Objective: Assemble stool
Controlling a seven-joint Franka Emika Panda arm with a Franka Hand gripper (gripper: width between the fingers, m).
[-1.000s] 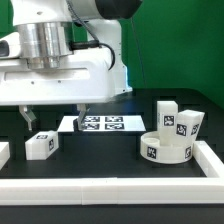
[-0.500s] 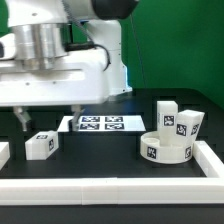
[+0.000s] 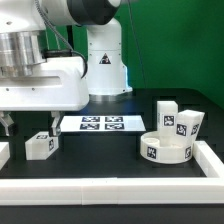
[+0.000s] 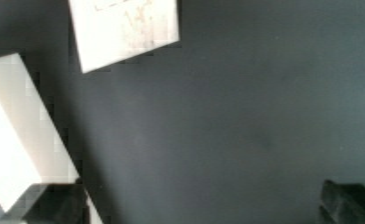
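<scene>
With the jaws wide apart just over the loose leg (image 3: 40,146) on the desk (image 3: 100,155), centre them squarely astride it before lowering and closing

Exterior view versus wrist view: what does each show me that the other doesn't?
Only the exterior view: the disc seat with two upright legs standing in it, and the border rail. Only the wrist view: bare table between the fingertips of the open gripper. Both: the marker board, the gripper, and perhaps the loose leg, if the wrist's white shape is it.
</scene>
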